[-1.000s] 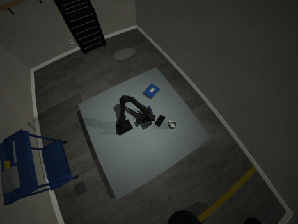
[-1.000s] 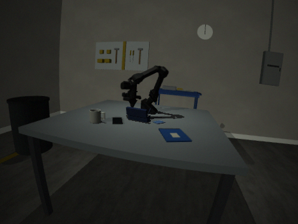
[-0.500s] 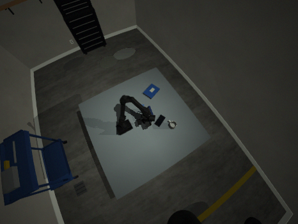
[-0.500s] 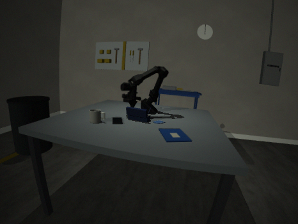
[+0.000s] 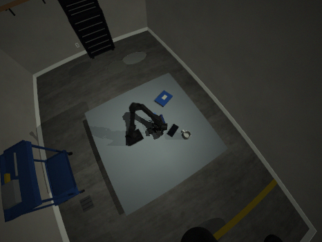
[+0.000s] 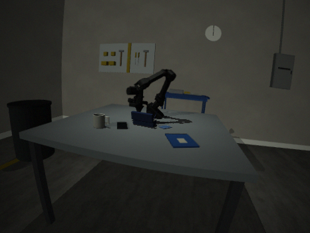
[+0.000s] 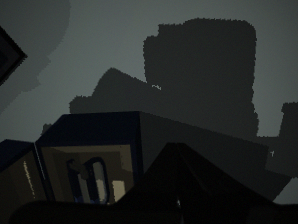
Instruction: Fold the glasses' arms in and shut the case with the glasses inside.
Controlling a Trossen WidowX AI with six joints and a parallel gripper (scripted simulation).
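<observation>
The blue glasses case stands on the table by the arm, its lid part raised. In the wrist view the beige inside shows through the opening, with the glasses lying in it. My gripper is shut with nothing between its fingers. It hangs just above and behind the case's lid. I cannot tell whether it touches the lid. In the top view the arm hides most of the case.
A white mug and a flat black object lie close to the case. A blue book and a small blue tile lie on the grey table.
</observation>
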